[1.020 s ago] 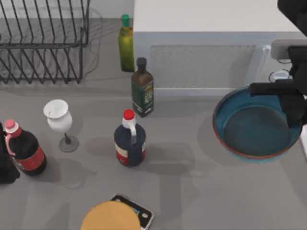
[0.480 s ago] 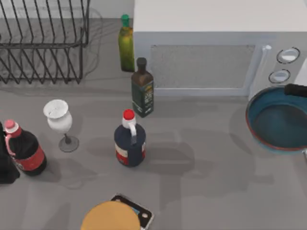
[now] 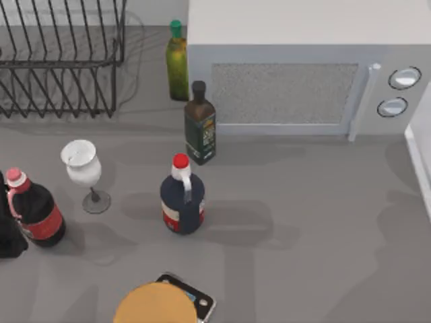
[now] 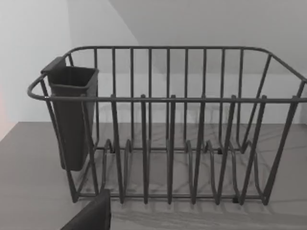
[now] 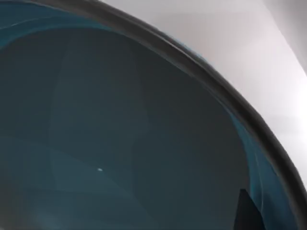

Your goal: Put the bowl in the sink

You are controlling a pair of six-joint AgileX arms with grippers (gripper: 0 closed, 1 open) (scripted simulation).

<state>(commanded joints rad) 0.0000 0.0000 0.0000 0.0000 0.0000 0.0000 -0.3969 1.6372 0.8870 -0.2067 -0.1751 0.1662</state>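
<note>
though the right wrist view has the bowl (image 5: 120, 143) pressed up close, i cannot tell how far the right pincer is open or whether it has hold of it; a dark sliver at the picture's corner may be a fingertip. the bowl's teal inside looks smooth and glazed, curving up to a thin dark rim with pale surface beyond. judged from that, the carry toward the sink is under way, and doing it well means keeping the bowl level and lowering it gently rather than dropping it.

on the grey matte bench (image 3: 303, 256), from near to far: a tan round disc (image 3: 155, 304) on a small dark device, a cola bottle (image 3: 35, 214), a red-capped navy jug (image 3: 182, 198), a white wine glass (image 3: 83, 168), a dark oil bottle (image 3: 200, 126), a green bottle (image 3: 177, 62), a boxy white microwave (image 3: 289, 74), and a wire dish rack (image 4: 168, 129). the left arm is parked facing that rack; its pincer's state i cannot tell.
</note>
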